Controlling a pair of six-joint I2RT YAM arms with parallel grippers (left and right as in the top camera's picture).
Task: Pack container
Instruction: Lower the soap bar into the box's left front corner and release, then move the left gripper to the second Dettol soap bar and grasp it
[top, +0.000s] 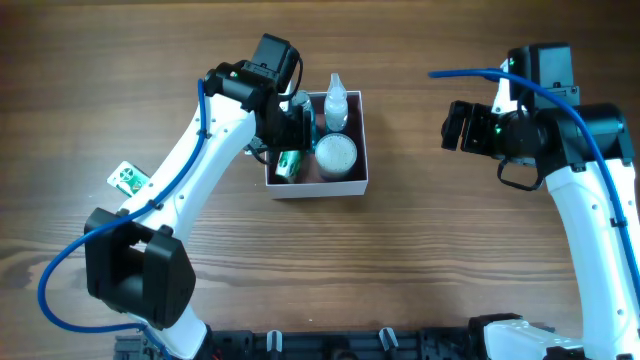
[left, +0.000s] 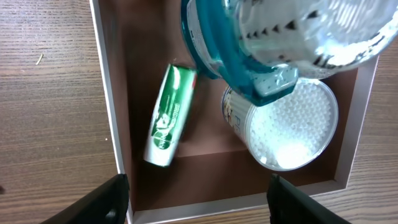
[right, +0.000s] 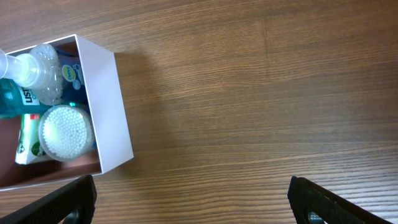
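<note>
Progress looks far along. One green-white packet lies out on the bench, likely still to pack. Left claw hangs jaws apart over the container, mid-bench, which carries a green box, jar, teal bottle and spray bottle. Right claw hovers wide apart, empty, well to the right.

count | container: 1 | bottles: 2 (clear bottle, teal bottle) | green-and-white box: 1 | round white-lidded jar: 1 | small green-and-white packet: 1 | robot arms: 2 (left arm, right arm)
</note>
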